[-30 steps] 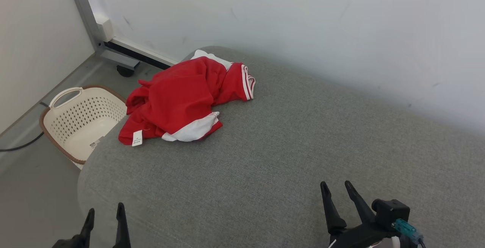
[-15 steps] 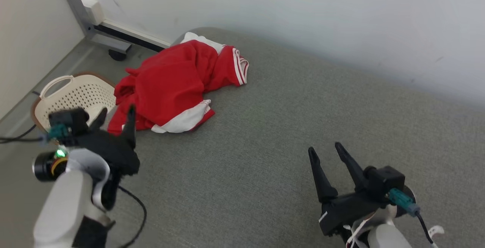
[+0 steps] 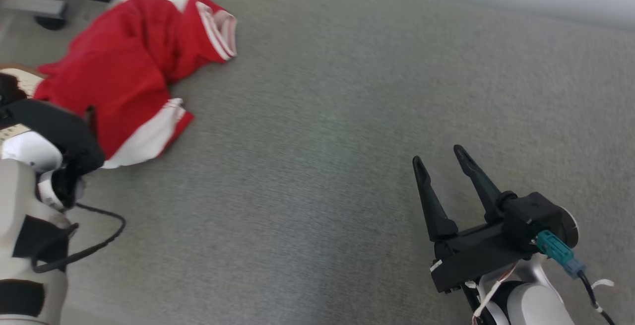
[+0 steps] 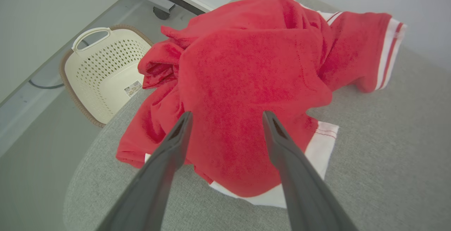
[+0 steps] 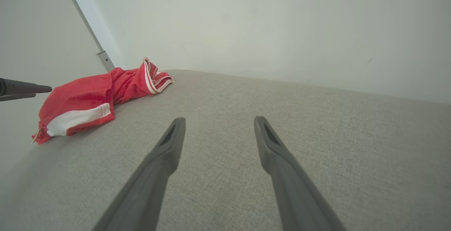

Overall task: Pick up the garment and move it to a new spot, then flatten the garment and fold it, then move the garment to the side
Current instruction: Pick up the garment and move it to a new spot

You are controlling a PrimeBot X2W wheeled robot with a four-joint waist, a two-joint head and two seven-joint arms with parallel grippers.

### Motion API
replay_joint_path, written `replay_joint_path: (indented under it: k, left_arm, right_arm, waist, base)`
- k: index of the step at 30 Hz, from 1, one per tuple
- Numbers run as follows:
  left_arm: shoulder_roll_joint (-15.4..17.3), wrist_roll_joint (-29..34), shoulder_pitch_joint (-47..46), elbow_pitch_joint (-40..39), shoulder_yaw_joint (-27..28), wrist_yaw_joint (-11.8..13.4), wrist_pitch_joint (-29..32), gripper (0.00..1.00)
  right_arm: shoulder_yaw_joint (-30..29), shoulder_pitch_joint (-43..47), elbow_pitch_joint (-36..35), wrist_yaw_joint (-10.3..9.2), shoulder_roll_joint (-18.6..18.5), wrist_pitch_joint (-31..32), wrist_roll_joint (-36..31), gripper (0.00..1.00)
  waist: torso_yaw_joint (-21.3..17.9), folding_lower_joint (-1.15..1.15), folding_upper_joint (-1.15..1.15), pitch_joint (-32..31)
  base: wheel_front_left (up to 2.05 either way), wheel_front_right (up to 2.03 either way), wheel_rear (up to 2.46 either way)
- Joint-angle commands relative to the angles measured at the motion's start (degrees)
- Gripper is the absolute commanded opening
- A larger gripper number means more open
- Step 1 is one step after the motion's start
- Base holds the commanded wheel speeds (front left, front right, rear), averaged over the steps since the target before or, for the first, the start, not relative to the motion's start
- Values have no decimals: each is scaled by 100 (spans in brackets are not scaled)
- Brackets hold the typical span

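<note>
The red shirt lies crumpled at the far left corner of the grey table, its long axis running from the white hem nearest me to the striped sleeve cuff farther off. My left end effector, fingers spread wide, hangs just short of the heap, pointing straight at it. The right end effector, equally wide, sits well apart, so I judge the left takes it. The left wrist view adds the bunched folds and a laundry basket on the floor.

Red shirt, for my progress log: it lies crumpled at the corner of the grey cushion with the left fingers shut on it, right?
Not quite. The left wrist view shows the left fingers open, not shut on the red shirt; the rest holds.
</note>
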Motion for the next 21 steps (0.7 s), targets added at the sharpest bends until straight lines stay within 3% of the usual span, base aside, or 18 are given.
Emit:
replay_joint_path:
  k: [1,5,9,11,19,21]
  left_arm:
    - [66,55,-78,62,4,69,16,100]
    - [210,191,-67,331,12,538,-49,100]
    - [190,132,-87,514,71,718,-85,100]
    - [192,160,-82,539,48,716,-229,0]
    - [344,30,-203,367,30,366,-309,0]
    - [367,-93,-256,184,69,136,-285,0]
  right_arm:
    - [-14,12,-78,-12,-7,11,-78,100]
    - [-75,120,-275,-12,-6,63,-66,100]
    - [-56,175,-238,-12,-7,27,32,100]
    - [-32,191,-194,-12,-5,-4,64,100]
    - [91,43,125,-12,-7,-206,325,100]
    - [108,-23,247,-12,-6,-306,418,100]
  waist:
    - [-789,-2,-1,826]
    - [-867,-2,-1,942]
    - [-910,-2,-1,900]
    - [-911,-2,-1,820]
    - [-893,-2,-1,286]
    - [-876,-2,-1,102]
  base:
    - [0,0,0]
    - [0,0,0]
    - [0,0,0]
    - [0,0,0]
    - [0,0,0]
    - [0,0,0]
